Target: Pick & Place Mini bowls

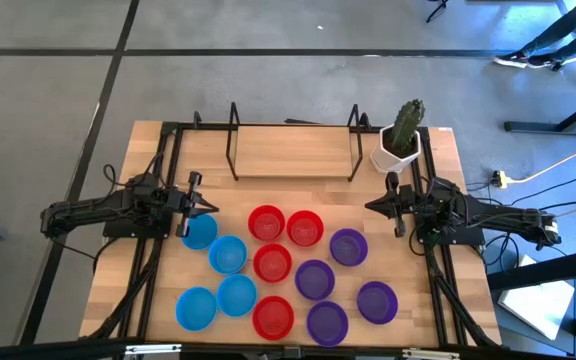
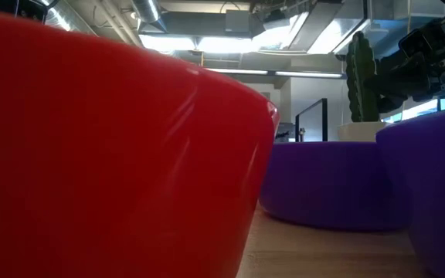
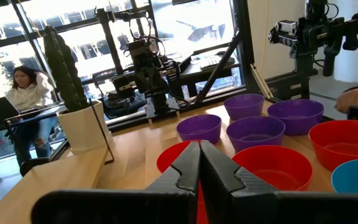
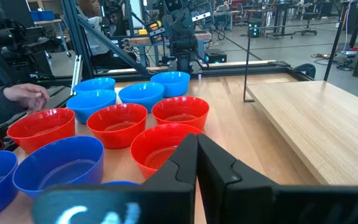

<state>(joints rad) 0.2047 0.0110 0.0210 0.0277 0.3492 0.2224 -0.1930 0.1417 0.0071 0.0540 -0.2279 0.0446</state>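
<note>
About a dozen mini bowls sit upright on their bases on the wooden table (image 1: pixel 438 300). The blue ones (image 1: pixel 228 254) are at the left, the red ones (image 1: pixel 272 263) in the middle and the purple ones (image 1: pixel 314 279) at the right. My left gripper (image 1: pixel 211 208) is shut and empty, just past the far rim of the farthest blue bowl (image 1: pixel 200 231), and points toward the table's right. My right gripper (image 1: pixel 370 207) is shut and empty, and points left, on the far side of a purple bowl (image 1: pixel 348 246). In the left wrist view my shut fingers (image 3: pixel 199 163) point over a red bowl (image 3: pixel 169 157).
A white pot with a cactus (image 1: pixel 400 135) stands at the far right corner. A wooden shelf in a black wire frame (image 1: pixel 293 150) stands along the far edge. A strip of bare table (image 1: pixel 288 195) lies between the shelf and the bowls. A person's hand (image 4: pixel 23 93) shows beside the table.
</note>
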